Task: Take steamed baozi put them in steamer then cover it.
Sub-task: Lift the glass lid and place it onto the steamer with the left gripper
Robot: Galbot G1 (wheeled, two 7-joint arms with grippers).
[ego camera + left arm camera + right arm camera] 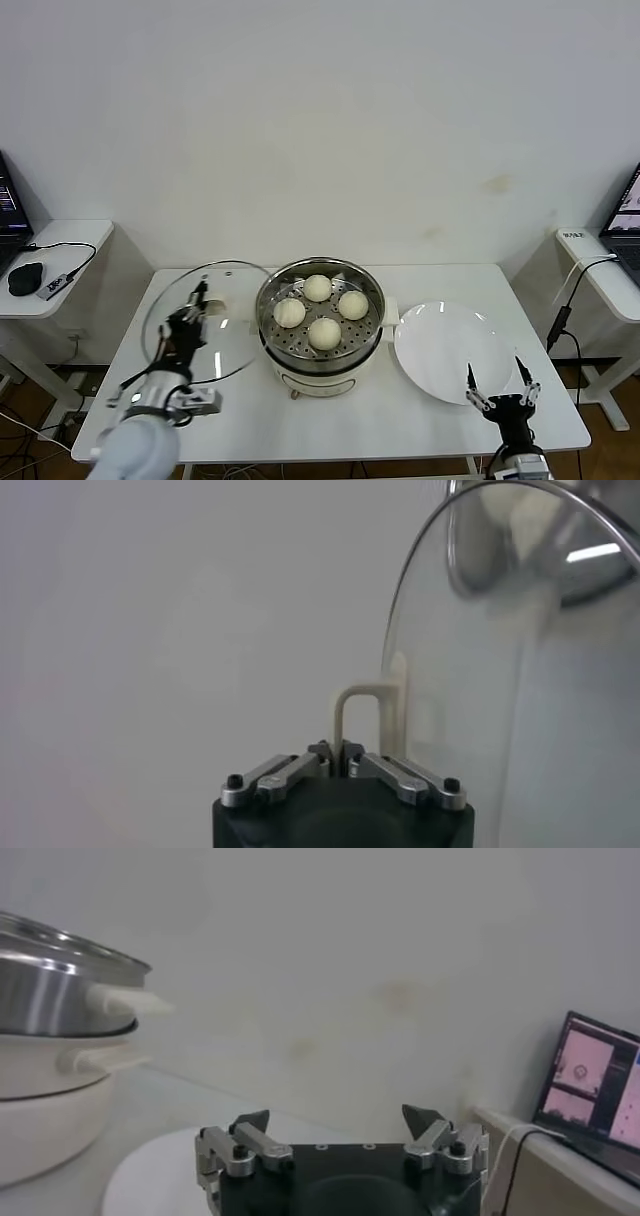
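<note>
All 4 baozi point(320, 309) sit in steamer point(321, 328), so I'm on covering: L gripper point(197, 303) clenched on glass lid point(205, 322) handle at steamer's 9 o'clock, needs carrying over and lowering square; R gripper point(501, 383) jaws spread, idle by plate point(450, 350) at 3.

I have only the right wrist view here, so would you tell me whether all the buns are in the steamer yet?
Observer: Yes, four steamed baozi sit on the tray inside the steamer.
Operator: Thank you. Is the cover on?
Observer: No, the cover is tilted up, left of the steamer.
Operator: What holds it?
Observer: The left gripper is shut on its handle.
</note>
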